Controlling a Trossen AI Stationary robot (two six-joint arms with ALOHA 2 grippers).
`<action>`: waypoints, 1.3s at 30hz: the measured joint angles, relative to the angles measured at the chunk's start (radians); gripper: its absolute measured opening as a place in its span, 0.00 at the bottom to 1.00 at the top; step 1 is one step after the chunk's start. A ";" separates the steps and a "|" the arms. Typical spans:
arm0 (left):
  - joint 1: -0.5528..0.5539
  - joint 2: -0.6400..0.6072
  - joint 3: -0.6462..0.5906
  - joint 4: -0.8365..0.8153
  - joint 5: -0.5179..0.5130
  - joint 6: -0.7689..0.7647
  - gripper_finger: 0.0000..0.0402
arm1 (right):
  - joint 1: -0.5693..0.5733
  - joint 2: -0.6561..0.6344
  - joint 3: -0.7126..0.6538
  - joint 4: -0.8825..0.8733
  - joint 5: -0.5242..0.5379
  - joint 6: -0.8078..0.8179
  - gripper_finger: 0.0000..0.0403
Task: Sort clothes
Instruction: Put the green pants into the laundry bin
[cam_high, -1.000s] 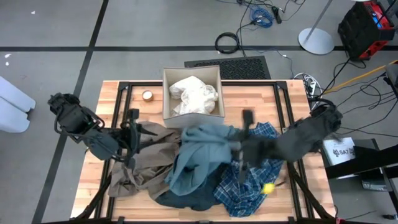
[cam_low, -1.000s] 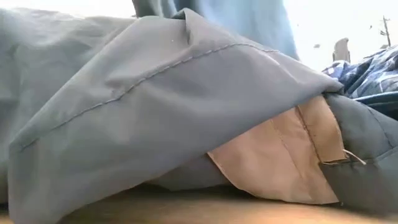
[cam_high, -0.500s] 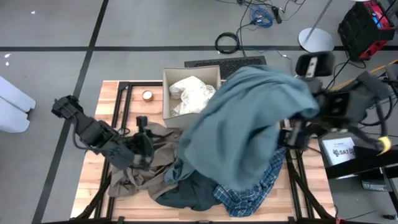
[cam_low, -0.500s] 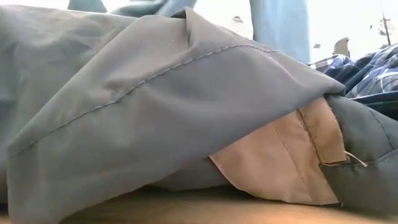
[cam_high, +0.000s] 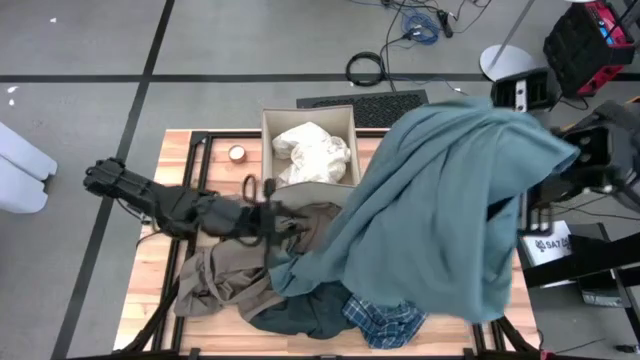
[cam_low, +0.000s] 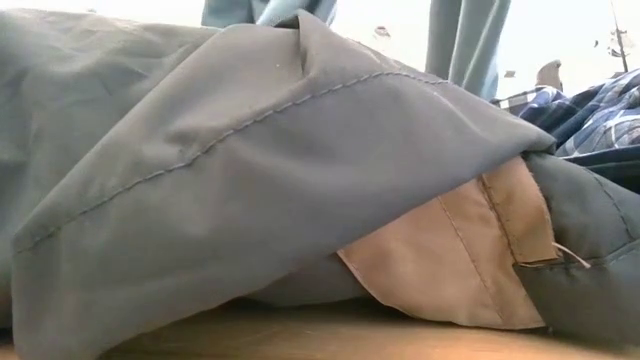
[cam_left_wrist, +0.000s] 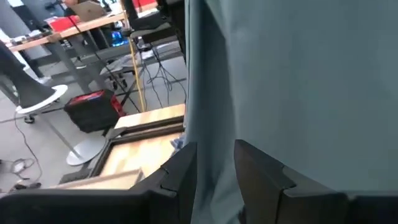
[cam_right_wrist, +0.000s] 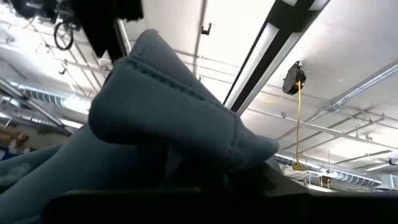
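High view is showing the right gripper (cam_right_wrist: 205, 180) raised beyond the counter's right edge, its jaws pressed together on a fold of the large teal-grey fabric shirt (cam_high: 440, 210). This shirt is hanging down over the right half of the wooden counter (cam_high: 180, 150). The left gripper (cam_high: 262, 215) is held up over the counter's middle, jaws partly spread, with the shirt's hem passing between them. Under it are lying the tan-brown garment (cam_high: 225, 275), the dark slate garment (cam_high: 305, 315) and the blue plaid shirt (cam_high: 385, 320). Cream-white pieces (cam_high: 312, 150) are sitting inside the beige square fabric box (cam_high: 268, 150) at the far edge.
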 joint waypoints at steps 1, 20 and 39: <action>0.024 0.019 0.000 0.033 0.032 0.000 0.29 | 0.000 -0.003 0.000 0.000 0.000 0.004 0.06; 0.524 0.214 0.084 0.607 0.617 -0.277 0.29 | 0.051 0.043 -0.001 -0.076 -0.228 0.268 0.06; 0.322 0.831 0.601 0.645 0.819 -0.480 0.29 | -0.105 0.138 -0.001 -0.049 -0.343 0.478 0.06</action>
